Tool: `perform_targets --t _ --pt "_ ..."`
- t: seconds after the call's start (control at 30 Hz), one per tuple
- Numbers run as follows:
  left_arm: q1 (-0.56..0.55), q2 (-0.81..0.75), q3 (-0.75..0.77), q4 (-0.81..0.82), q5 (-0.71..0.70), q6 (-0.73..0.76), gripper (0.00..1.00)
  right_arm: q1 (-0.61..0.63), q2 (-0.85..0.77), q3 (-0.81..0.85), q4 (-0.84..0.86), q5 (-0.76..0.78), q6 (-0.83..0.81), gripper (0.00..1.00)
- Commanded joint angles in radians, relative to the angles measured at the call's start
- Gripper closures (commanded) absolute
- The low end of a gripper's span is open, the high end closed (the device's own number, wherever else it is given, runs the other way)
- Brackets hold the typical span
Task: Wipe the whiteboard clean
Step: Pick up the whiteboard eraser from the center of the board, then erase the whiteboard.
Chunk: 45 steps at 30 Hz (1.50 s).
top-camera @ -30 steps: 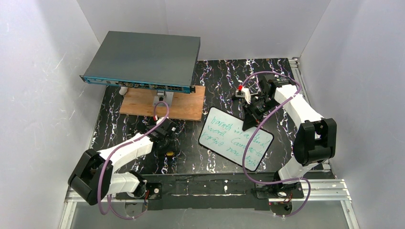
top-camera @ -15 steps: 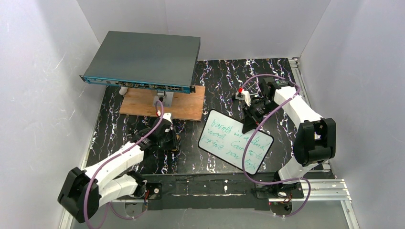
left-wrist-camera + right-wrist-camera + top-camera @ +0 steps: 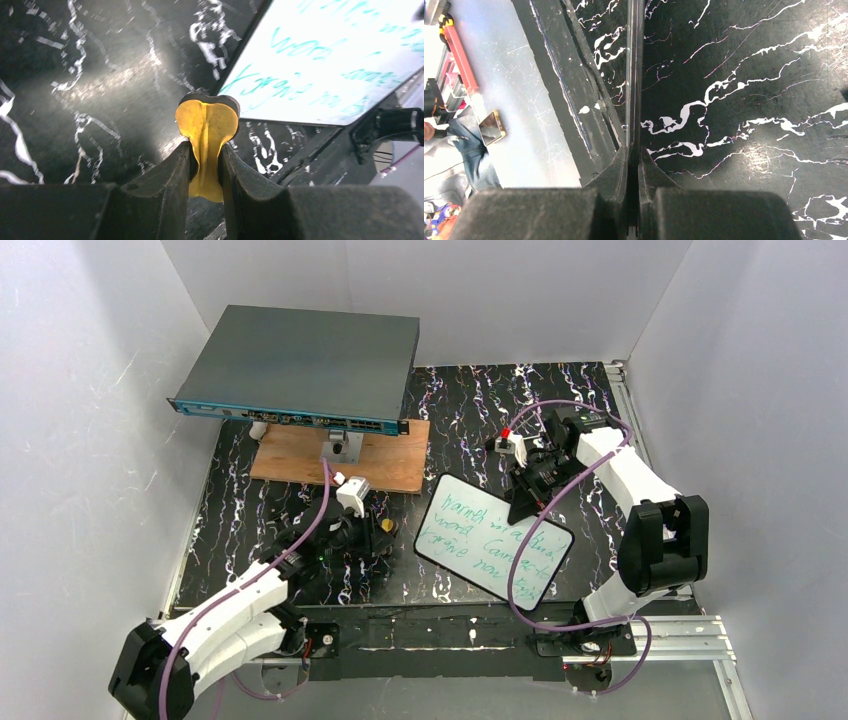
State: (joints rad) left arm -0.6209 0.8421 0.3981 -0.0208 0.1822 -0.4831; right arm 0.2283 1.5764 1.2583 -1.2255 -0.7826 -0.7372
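1. While its far edge is clamped between the shut fingers of the right gripper (image 3: 634,167), the whiteboard (image 3: 495,540) is seen held up, tilted, above the black marbled table (image 3: 460,410), right of centre.
2. Its face is covered in lines of green handwriting. Nothing appears to be wiped yet.
3. A soft yellow pad (image 3: 207,125) is pinched tightly between the narrowed fingers of the left gripper (image 3: 206,160). It is held near the board's left edge but apart from it.
4. For the wipe to go well, the pad should be carried over the writing, pressed flat and lightly, and drawn in overlapping strokes along the lines.
5. Pressure should be kept modest — otherwise the board may be pushed out of the right grip, or the pad squeezed free.
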Motion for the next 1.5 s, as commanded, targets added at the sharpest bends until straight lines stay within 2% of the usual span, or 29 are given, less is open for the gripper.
perform_targets --t 0.0,0.3,0.47,0.93,1.13,1.47 --pt "-0.025 -0.023 -0.025 0.194 0.091 0.051 1.00 -0.006 -0.021 -0.010 0.061 -0.032 -0.048 0.99" --pt "-0.121 0.053 0.018 0.328 0.032 0.163 1.00 -0.006 0.020 0.014 0.048 -0.063 -0.058 0.99" --pt "-0.151 0.089 0.083 0.316 -0.016 0.234 1.00 -0.006 0.020 0.014 0.042 -0.067 -0.069 0.99" --pt "-0.214 0.210 0.136 0.443 -0.167 0.294 1.00 0.011 0.005 -0.001 0.046 -0.114 -0.082 0.99" --pt "-0.237 0.282 0.200 0.448 -0.233 0.329 1.00 0.041 0.019 0.010 0.038 -0.134 -0.082 0.99" --pt "-0.362 0.418 0.285 0.348 -0.467 0.304 1.00 0.060 0.030 0.010 0.050 -0.143 -0.060 0.99"
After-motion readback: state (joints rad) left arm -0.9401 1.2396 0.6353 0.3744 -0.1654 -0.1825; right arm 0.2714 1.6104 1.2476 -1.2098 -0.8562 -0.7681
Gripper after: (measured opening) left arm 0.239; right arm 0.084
